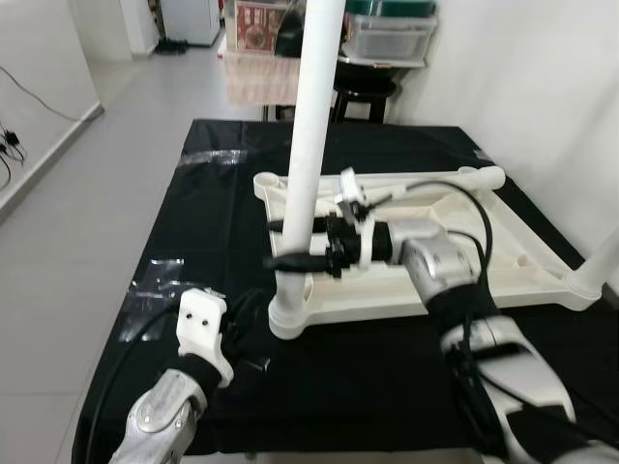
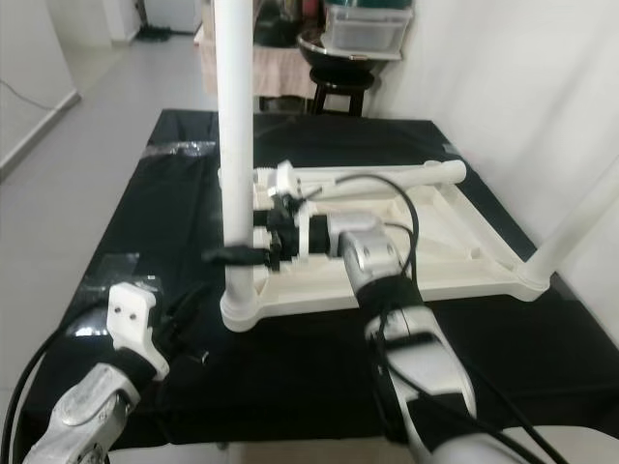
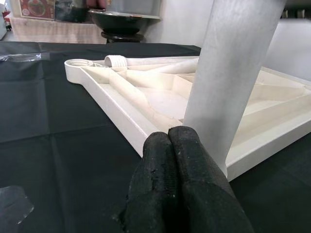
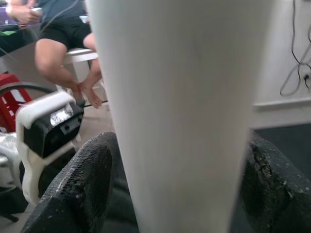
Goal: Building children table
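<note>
At the near left we find our left pincer [image 1: 253, 327] low over the black-covered worktop [image 1: 193, 222], its fingertips [image 3: 175, 145] pressed together on nothing, just beside the foot of the upright leg [image 1: 311, 145]. That white leg stands in the near-left corner socket [image 1: 290, 317] of the upturned tabletop [image 1: 464, 280], which lies flat across the middle of the worktop. Our right pincer [image 1: 290, 246] has its two fingers set either side of the leg low down, not yet gripping it; in the right wrist view the pads [image 4: 82, 179] flank the tube. A loose leg [image 1: 426, 182] lies along the far edge of the tabletop, and another leg [image 1: 600, 266] rises at the right corner. We judge the main risk to be a part-seated leg: side load from the grip could tilt it or drag the whole tabletop. The black cable [image 1: 455, 193] looping above the wrist could snag. Open cloth lies left and near; the wall [image 1: 542, 87] crowds the right side.
</note>
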You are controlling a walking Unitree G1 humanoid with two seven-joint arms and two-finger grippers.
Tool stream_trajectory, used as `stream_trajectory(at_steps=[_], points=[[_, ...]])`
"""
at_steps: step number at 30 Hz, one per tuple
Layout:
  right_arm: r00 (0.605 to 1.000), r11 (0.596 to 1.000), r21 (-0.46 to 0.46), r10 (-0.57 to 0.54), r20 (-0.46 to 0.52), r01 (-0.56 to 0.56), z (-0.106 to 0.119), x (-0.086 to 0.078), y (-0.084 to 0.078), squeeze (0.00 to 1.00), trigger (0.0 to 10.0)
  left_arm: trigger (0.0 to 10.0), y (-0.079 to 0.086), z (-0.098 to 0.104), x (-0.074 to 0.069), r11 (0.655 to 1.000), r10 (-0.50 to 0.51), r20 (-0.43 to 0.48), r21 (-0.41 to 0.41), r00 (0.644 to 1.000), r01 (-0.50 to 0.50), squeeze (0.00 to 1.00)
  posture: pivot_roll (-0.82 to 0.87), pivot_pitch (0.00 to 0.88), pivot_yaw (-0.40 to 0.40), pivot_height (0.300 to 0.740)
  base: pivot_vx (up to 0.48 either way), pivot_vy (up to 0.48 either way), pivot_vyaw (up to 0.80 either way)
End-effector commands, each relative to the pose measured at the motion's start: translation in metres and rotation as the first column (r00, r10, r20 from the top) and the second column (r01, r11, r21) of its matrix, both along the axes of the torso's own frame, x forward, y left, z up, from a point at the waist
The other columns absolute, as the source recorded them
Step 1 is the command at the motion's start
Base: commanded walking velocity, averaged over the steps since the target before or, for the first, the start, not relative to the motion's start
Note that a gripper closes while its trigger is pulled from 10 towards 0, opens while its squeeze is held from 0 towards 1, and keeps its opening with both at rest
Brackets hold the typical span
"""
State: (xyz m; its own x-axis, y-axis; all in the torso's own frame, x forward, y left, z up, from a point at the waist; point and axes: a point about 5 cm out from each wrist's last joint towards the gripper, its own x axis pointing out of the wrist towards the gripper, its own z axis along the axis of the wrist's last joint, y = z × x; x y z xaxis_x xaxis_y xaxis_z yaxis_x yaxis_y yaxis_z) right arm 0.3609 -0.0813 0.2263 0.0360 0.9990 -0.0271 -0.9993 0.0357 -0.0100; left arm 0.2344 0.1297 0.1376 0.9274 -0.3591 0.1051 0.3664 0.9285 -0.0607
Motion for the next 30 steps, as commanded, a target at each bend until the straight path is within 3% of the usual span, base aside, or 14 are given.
stream_trajectory(at_steps=[1, 2, 15, 19, 20, 21, 22, 23, 24, 25, 26, 27, 28, 30], points=[[1.0, 1.0, 0.021, -0.002, -0.018, 0.002, -0.001, 0.001, -0.002, 0.0, 10.0, 10.0, -0.002, -0.003, -0.001, 1.0, -0.002, -0.014, -0.007, 1.0, 0.002, 0.0, 0.1, 0.0, -0.117, 0.74, 0.0, 0.0, 0.0], [0.999, 1.0, 0.013, 0.013, -0.033, -0.013, -0.002, 0.002, 0.001, 0.0, 0.0, 10.0, -0.003, -0.003, -0.001, 1.0, -0.003, -0.014, -0.01, 1.0, 0.003, 0.0, 0.1, 0.0, -0.125, 0.74, 0.0, 0.0, 0.0], [0.994, 0.994, 0.049, 0.1, -0.053, -0.098, -0.004, 0.001, -0.001, 0.0, 0.0, 10.0, -0.004, -0.003, -0.002, 1.0, -0.006, -0.015, -0.018, 1.0, 0.005, 0.0, 0.07, 0.0, -0.109, 0.74, 0.0, 0.0, 0.0], [1.0, 0.999, 0.05, 0.016, -0.007, -0.016, -0.008, 0.001, -0.009, 0.0, 0.0, 10.0, -0.003, -0.002, -0.003, 1.0, -0.005, -0.014, -0.019, 1.0, 0.005, 0.0, 0.05, 0.0, -0.101, 0.74, 0.0, 0.0, 0.0], [0.995, 0.995, 0.038, -0.097, 0.01, 0.097, -0.014, 0.003, -0.009, 0.0, 0.0, 10.0, -0.002, -0.001, -0.003, 1.0, -0.005, -0.014, -0.019, 1.0, 0.005, 0.0, 0.04, 0.0, -0.097, 0.74, 0.0, 0.0, 0.0], [0.857, 0.859, -0.012, -0.512, -0.052, 0.512, -0.044, 0.006, 0.002, 0.0, 0.0, 10.0, 0.0, -0.001, -0.003, 1.0, -0.007, -0.014, -0.021, 1.0, 0.006, 0.0, 0.01, 0.0, -0.077, 0.74, 0.0, 0.0, 0.0], [0.857, 0.859, -0.012, -0.512, -0.052, 0.512, -0.044, 0.006, 0.002, 0.0, 0.0, 10.0, 0.0, -0.001, -0.003, 1.0, -0.007, -0.014, -0.021, 1.0, 0.006, 0.0, 0.01, 0.0, -0.077, 0.74, 0.0, 0.0, 0.0], [0.636, 0.64, -0.075, -0.769, -0.069, 0.765, -0.064, 0.004, 0.002, 0.0, 0.0, 10.0, 0.001, 0.0, -0.002, 1.0, -0.008, -0.014, -0.021, 1.0, 0.008, 0.0, 0.01, 0.0, -0.077, 0.74, 0.0, 0.0, 0.0], [0.615, 0.619, -0.149, -0.785, -0.075, 0.771, -0.085, -0.015, 0.011, 0.0, 0.0, 10.0, 0.002, 0.0, -0.001, 1.0, -0.012, -0.014, -0.021, 1.0, 0.012, 0.0, 0.01, 0.0, -0.068, 0.74, 0.0, 0.0, 0.0], [0.626, 0.62, -0.141, -0.78, 0.0, 0.772, -0.084, -0.023, 0.015, 0.0, 0.0, 10.0, 0.003, 0.0, -0.001, 1.0, -0.017, -0.016, -0.019, 1.0, 0.017, 0.0, 0.0, 0.0, -0.058, 0.74, 0.0, 0.0, 0.0], [0.626, 0.62, -0.141, -0.78, 0.0, 0.772, -0.084, -0.023, 0.015, 0.0, 0.0, 10.0, 0.003, 0.0, -0.001, 1.0, -0.017, -0.016, -0.019, 1.0, 0.017, 0.0, 0.0, 0.0, -0.058, 0.74, 0.0, 0.0, 0.0], [0.682, 0.673, -0.125, -0.729, 0.056, 0.729, -0.079, -0.027, 0.019, 0.0, 0.0, 10.0, 0.003, 0.0, 0.0, 1.0, -0.02, -0.017, -0.017, 1.0, 0.019, 0.0, 0.0, 0.0, -0.058, 0.74, 0.0, 0.0, 0.0], [0.701, 0.693, -0.123, -0.712, 0.033, 0.71, -0.078, -0.024, 0.021, 0.0, 0.0, 10.0, 0.004, 0.0, 0.001, 1.0, -0.021, -0.018, -0.016, 1.0, 0.021, 0.0, 0.0, 0.0, -0.039, 0.74, 0.0, 0.0, 0.0], [0.706, 0.698, -0.137, -0.708, 0.012, 0.702, -0.08, -0.02, 0.021, 0.0, 0.0, 10.0, 0.004, 0.0, 0.002, 1.0, -0.024, -0.019, -0.013, 1.0, 0.023, 0.0, 0.02, 0.0, -0.054, 0.74, 0.0, 0.0, 0.0]])
